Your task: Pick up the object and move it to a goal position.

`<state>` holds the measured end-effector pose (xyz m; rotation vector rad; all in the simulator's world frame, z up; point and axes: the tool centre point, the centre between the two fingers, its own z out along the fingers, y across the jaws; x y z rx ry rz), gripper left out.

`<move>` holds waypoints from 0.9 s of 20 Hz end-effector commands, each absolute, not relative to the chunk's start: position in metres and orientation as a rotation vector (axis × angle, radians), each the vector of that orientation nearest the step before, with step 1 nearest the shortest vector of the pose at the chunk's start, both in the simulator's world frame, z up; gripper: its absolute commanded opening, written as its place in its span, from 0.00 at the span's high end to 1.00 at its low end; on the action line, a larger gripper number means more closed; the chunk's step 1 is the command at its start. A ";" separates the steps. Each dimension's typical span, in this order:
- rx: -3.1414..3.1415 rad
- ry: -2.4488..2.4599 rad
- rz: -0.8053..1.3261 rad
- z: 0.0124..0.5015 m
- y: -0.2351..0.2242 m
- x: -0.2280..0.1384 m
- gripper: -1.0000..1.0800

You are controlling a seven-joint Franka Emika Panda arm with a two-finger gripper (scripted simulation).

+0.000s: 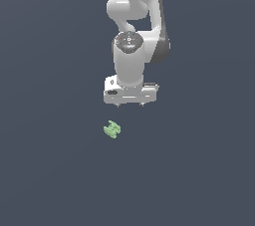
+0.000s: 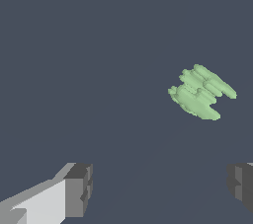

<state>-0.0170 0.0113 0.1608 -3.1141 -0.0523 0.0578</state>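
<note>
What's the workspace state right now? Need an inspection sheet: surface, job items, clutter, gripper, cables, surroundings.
Surface: plain dark grey-blue floor, no markings seen.
Job's things: pale green knobbly object lies on the surface, apart from the arm, ungrasped.
Clutter: nothing seen.
Grippers: gripper open and empty; in the wrist view the object sits outside the span of the fingers.
Cables: nothing seen.
Surroundings: only the white arm; no goal marker seen.

White rounded arm, dark side panel; grey fingers.
</note>
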 end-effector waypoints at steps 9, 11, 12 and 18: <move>-3.104 -0.148 0.030 0.173 0.031 -0.013 0.04; -3.101 -0.164 0.024 0.176 0.036 -0.013 0.04; -3.101 -0.165 0.023 0.177 0.037 -0.013 0.04; -3.101 -0.177 0.024 0.175 0.034 -0.012 0.04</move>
